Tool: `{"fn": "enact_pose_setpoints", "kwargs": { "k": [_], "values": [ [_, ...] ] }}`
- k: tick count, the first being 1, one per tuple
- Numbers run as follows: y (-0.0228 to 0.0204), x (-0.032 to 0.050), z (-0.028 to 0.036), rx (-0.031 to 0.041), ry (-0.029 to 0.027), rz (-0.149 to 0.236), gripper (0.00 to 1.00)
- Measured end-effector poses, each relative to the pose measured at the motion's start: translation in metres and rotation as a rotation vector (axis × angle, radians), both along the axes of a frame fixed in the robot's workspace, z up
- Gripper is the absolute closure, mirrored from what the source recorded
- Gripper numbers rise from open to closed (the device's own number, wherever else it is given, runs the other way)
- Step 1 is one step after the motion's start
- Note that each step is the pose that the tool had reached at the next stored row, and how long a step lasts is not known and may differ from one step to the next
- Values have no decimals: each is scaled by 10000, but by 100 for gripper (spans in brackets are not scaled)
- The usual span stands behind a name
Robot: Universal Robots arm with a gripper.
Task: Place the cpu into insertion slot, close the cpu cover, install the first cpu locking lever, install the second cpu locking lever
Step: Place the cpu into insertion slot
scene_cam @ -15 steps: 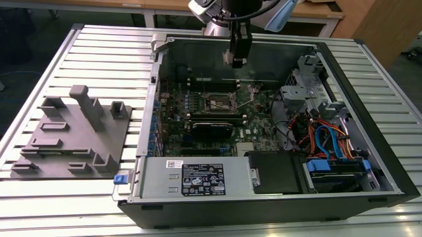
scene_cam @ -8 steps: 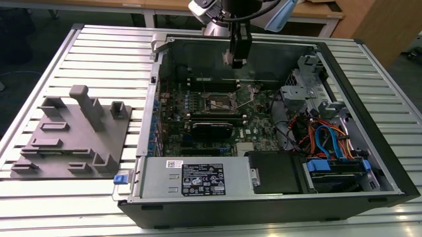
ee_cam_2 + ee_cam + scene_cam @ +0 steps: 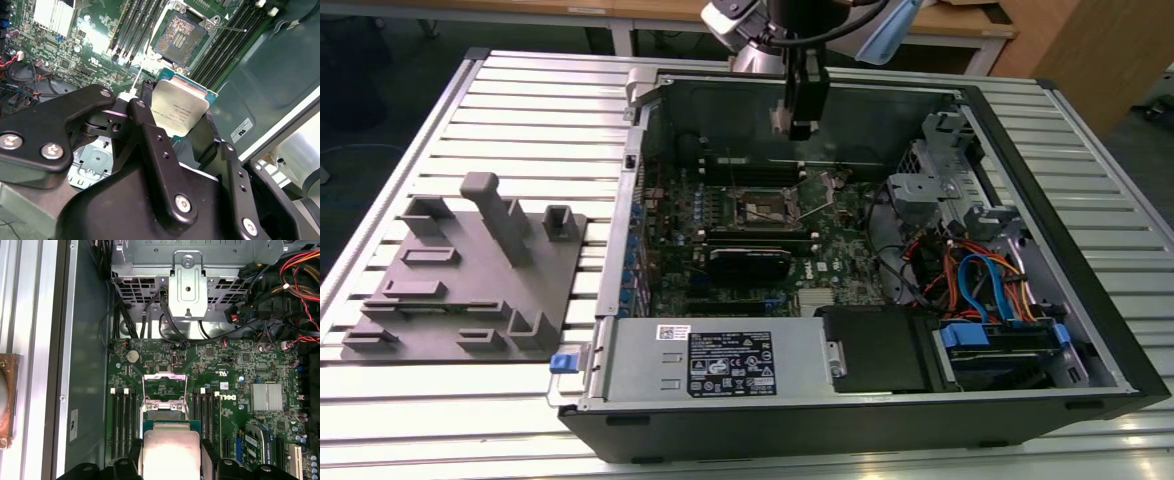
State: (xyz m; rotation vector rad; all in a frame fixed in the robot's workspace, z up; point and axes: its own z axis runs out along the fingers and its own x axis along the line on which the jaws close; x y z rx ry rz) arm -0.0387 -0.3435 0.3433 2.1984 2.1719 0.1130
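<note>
My gripper (image 3: pixel 177 107) is shut on the cpu (image 3: pixel 181 114), a flat square chip with a dull silver top held by its edges between the black fingers (image 3: pixel 146 120). In the first wrist view the cpu (image 3: pixel 169 452) hangs just short of the insertion slot, above the board. The insertion slot (image 3: pixel 182 35) lies bare, with its pin field showing. The cpu cover (image 3: pixel 165 388), a thin silver frame, is swung open on the far side of the slot. A thin lever rod (image 3: pixel 229 28) sticks out beside the slot. In the exterior view the gripper (image 3: pixel 797 125) hovers over the open case, behind the insertion slot (image 3: pixel 767 208).
The open computer case (image 3: pixel 1067 210) lies on a slatted metal table (image 3: pixel 520 110). Memory slots (image 3: pixel 122 415) flank the socket. A drive cage (image 3: pixel 186 287) and cable bundles (image 3: pixel 981 280) fill the exterior view's right. A grey fixture (image 3: pixel 467 275) stands on the exterior view's left.
</note>
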Motion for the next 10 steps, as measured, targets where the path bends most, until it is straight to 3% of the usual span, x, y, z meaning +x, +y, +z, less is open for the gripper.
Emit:
{"fn": "enact_pose_setpoints", "kwargs": {
  "k": [10],
  "values": [
    [0,0,-25,-1,0,0,46]
  ]
}}
